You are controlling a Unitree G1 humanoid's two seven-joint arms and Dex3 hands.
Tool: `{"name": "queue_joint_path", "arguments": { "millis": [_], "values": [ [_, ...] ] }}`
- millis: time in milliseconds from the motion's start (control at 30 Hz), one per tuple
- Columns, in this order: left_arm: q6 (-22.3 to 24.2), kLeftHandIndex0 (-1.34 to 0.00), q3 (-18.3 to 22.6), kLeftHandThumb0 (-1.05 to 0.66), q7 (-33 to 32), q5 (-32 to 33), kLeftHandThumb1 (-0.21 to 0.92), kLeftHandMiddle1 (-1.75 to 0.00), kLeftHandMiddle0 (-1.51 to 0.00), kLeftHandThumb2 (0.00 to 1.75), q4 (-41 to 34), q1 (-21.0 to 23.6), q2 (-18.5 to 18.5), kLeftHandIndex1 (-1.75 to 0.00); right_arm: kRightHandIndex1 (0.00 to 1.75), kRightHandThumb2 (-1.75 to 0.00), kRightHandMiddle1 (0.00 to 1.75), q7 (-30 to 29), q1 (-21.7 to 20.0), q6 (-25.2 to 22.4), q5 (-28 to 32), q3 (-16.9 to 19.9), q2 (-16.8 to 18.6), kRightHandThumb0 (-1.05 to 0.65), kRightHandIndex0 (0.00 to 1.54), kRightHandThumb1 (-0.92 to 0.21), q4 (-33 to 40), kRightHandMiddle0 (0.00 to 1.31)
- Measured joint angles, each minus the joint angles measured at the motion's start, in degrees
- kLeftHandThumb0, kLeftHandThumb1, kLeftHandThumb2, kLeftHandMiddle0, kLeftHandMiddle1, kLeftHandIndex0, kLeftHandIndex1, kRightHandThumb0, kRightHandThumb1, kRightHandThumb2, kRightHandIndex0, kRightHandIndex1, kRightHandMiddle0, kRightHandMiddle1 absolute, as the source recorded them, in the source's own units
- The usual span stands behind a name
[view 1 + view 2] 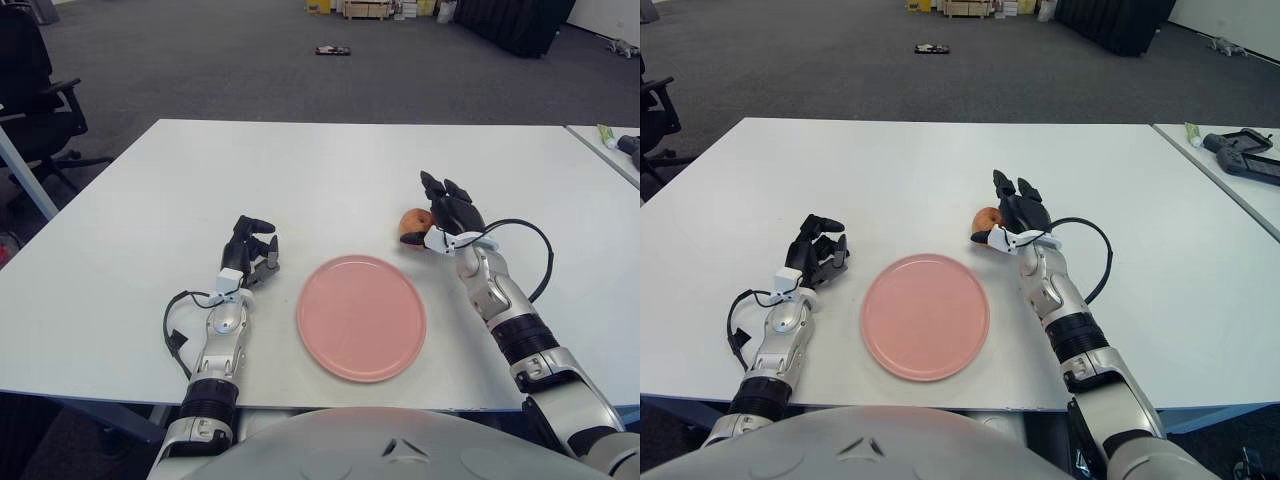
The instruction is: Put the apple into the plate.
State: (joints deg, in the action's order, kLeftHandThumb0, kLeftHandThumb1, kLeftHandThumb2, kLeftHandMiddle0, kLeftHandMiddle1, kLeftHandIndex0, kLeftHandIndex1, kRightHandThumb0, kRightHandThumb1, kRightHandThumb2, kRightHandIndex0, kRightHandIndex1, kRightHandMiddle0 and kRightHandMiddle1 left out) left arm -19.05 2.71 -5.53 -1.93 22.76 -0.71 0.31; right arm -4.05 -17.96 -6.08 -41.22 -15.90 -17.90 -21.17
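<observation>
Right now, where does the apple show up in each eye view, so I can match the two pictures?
Left eye view: apple right of centre, partly hidden behind the right hand.
Right eye view: apple just right of centre, against the same hand.
Shared landmark: pink plate, near-left of the apple.

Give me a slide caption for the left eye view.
Right robot hand open at apple beside the pink plate; left robot hand idle.
</observation>
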Motion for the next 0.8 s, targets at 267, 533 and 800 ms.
{"name": "queue_joint_path", "arguments": {
  "millis": [267, 533, 800],
  "values": [
    [-0.03, -0.36, 0.12, -0.39, 0.0, -0.03, 0.65, -1.75, -0.53, 0.9, 0.0, -0.01, -0.03, -1.75, 0.0, -0.12, 0.0, 3.96, -1.3, -3.5, 0.03, -1.87, 0.12, -1.01, 0.0, -0.81, -1.54, 0.0],
    [-0.02, -0.36, 0.12, -0.39, -0.14, -0.41, 0.65, -1.75, -0.53, 0.9, 0.03, -0.01, -0.04, -1.75, 0.0, -0.12, 0.0, 4.92, -1.67, -5.24, -0.12, -3.85, 0.6, -0.96, 0.0, -0.79, -1.45, 0.0],
    [-0.08, -0.37, 0.18, -0.39, -0.13, -0.26, 0.64, -1.75, -0.54, 0.91, 0.11, 0.01, -0.11, -1.75, 0.0, -0.56, 0.16, 5.79, -2.86, -6.06, -0.19, -5.66, 1.01, -0.82, 0.0, -0.52, -1.24, 0.0]
  ]
}}
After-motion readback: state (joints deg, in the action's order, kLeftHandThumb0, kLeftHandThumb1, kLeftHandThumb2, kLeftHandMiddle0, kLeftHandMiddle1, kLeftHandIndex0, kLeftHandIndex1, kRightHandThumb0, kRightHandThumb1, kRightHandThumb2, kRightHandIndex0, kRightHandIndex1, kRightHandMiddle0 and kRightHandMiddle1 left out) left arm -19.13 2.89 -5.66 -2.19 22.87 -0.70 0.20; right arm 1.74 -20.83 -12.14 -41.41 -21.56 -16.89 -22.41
